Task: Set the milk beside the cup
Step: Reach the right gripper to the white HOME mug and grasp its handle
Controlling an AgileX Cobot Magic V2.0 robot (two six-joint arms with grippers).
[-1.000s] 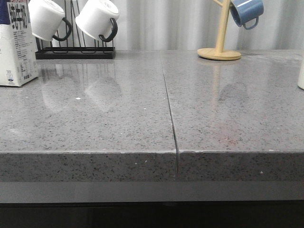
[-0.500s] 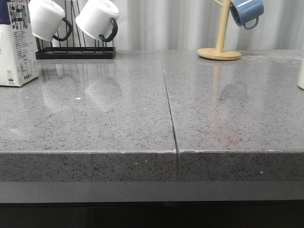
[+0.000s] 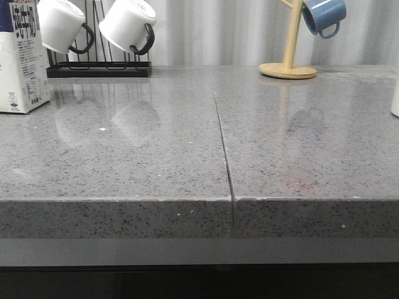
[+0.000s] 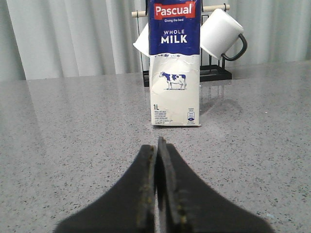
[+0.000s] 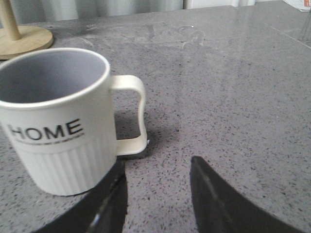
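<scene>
Pale pleated curtains hang behind a speckled grey tabletop (image 3: 156,156), split down the middle by a thin seam. Take the black mug rack (image 3: 98,67) as the marker: it stands at the far left with two white mugs (image 3: 128,25) with black handles tipped on its pegs. The milk (image 3: 22,59) stands upright just in front of that rack and a touch further left, cut by the front view's edge. On the left wrist camera the carton (image 4: 175,63) fills the centre, blue top reading "WHOLE MILK", cow picture below, rack close behind it. The left gripper (image 4: 157,145) sits short of the carton, not touching, its fingers (image 4: 146,184) pressed together with barely a slit between. Well to the right of the rack stands a wooden mug tree (image 3: 288,62) carrying a blue mug (image 3: 323,15). Over on the right wrist camera, the cup (image 5: 60,121) stands upright near that tree's round base (image 5: 24,36), "HOME" facing us. The right gripper (image 5: 158,187) is partly open, one of its fingers (image 5: 109,204) just beside the cup's ribbed body, under the handle.
</scene>
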